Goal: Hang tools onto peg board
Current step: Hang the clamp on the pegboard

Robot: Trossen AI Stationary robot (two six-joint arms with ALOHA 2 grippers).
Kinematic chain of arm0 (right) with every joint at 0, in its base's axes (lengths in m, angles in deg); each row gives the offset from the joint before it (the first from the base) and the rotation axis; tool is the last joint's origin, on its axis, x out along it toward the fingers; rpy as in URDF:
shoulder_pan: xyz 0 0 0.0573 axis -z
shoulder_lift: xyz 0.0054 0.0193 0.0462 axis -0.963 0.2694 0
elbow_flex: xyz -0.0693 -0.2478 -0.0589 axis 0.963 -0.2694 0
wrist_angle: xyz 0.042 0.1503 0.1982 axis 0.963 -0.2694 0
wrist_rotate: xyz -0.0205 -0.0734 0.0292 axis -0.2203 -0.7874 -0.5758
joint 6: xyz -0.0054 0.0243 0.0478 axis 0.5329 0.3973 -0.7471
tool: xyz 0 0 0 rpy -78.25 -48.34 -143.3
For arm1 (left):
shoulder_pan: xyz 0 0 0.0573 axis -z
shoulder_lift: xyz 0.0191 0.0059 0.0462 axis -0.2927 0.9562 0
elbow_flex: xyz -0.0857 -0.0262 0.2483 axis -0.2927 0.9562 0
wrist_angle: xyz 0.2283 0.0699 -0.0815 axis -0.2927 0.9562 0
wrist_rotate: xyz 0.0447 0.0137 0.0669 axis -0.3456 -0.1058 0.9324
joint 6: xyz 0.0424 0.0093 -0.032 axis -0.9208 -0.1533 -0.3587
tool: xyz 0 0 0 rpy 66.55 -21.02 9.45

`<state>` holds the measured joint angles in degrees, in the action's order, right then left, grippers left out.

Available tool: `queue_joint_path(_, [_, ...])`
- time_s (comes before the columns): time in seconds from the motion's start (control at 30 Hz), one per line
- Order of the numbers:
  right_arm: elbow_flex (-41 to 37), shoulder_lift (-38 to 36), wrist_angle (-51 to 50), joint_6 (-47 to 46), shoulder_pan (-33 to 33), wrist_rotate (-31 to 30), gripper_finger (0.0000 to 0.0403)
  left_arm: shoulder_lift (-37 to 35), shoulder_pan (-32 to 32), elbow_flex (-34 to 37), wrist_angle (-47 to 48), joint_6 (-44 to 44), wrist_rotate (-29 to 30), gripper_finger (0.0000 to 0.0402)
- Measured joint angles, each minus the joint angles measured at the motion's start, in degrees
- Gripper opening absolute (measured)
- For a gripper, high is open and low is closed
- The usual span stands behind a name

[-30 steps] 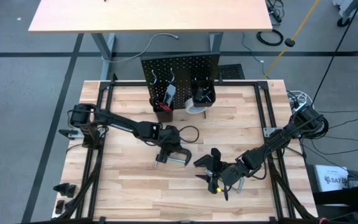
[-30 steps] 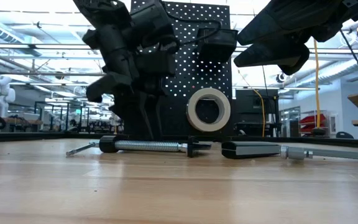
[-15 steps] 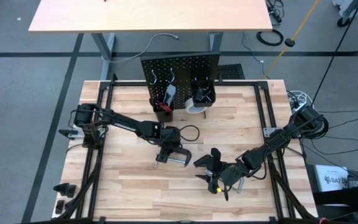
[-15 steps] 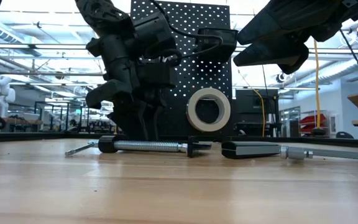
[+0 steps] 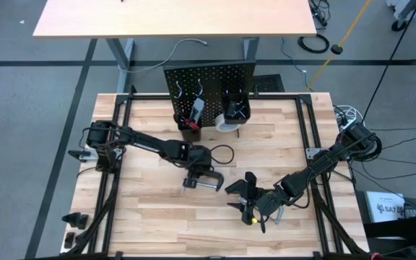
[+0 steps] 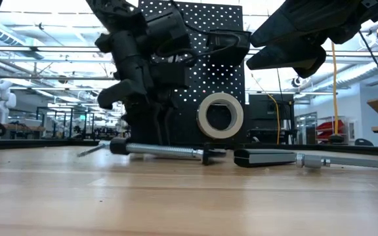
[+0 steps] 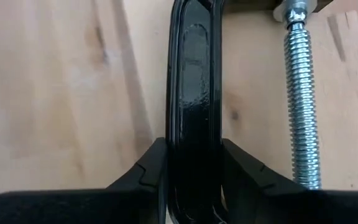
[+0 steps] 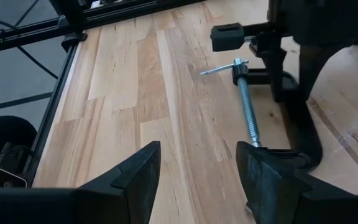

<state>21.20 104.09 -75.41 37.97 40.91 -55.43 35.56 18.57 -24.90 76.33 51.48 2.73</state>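
Your wood counter [image 5: 150, 217] fronts an open workshop. Left tool [image 5: 196, 173] grips the C-clamp [image 5: 206, 182], now tilted, handle end lifted; right tool [image 5: 243, 198] gapes empty.

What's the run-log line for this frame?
left gripper: shut on black C-clamp, mid-table | right gripper: open, idle, front right | peg board: clamp not hung

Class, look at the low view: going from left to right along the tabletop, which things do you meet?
Left gripper shut on the black C-clamp → white tape roll at the peg board → grey bar clamp.
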Motion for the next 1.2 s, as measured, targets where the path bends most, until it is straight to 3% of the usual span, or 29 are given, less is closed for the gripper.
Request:
queue_joint_path(0.37, [0.02, 0.01, -0.02, 0.16, -0.01, 0.00, 0.0203, -0.07, 6.65, -9.03, 10.89, -0.54, 11.01, 0.0101])
queue_joint_path(0.73, [0.02, 0.02, -0.02, -0.02, -0.40, 0.05, 0.0203, -0.91, 12.60, -16.86, 22.57, 0.02, 28.06, 0.0101])
queue_joint_path(0.97, [0.02, 0.02, -0.20, -1.06, -1.13, 0.07, 0.0203, -8.36, 13.48, -17.11, 25.04, 3.72, 40.36, 0.0101])
queue_joint_path(1.2, [0.02, 0.02, -0.28, -1.02, -1.15, 0.05, 0.0203, -16.29, 13.62, -17.11, 25.20, 5.86, 45.21, 0.0101])
